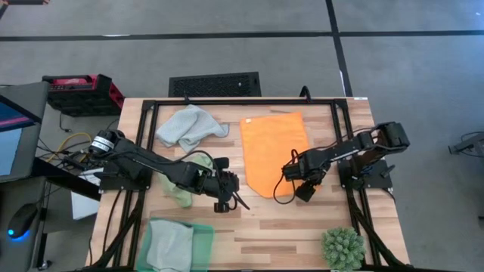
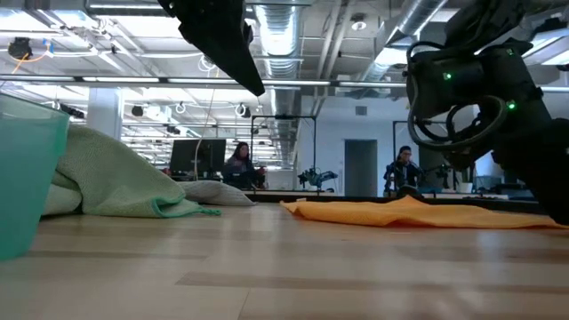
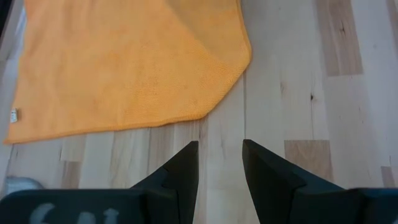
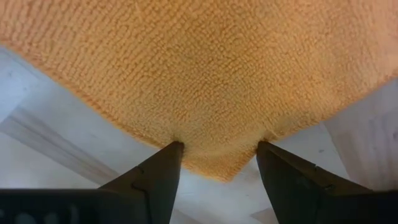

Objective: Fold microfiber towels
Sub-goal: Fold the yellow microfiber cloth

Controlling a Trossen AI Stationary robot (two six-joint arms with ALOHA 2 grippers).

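Observation:
The orange towel (image 1: 272, 151) lies spread flat in the middle of the table; it also shows in the low view (image 2: 418, 212). My right gripper (image 1: 299, 190) is open at the towel's near right corner (image 4: 217, 165), which lies between its fingertips. My left gripper (image 1: 231, 193) is open and empty over bare wood, just short of the towel's near left corner (image 3: 239, 59). A light green towel (image 1: 184, 193) lies crumpled under my left arm. A pale grey-blue towel (image 1: 189, 127) lies bunched at the far left. My right gripper's two open fingertips (image 4: 176, 149) stand on the orange towel's near right corner, one at each edge, coming from above. The cloth puckers slightly at each tip. The towel lies flat on the table.
A green translucent tray (image 1: 198, 245) with another pale cloth (image 1: 168, 243) in it stands at the near left. A spiky green plant (image 1: 344, 248) stands at the near right. Bare wood lies between them along the near edge. People sit in the room beyond the table (image 2: 240, 164).

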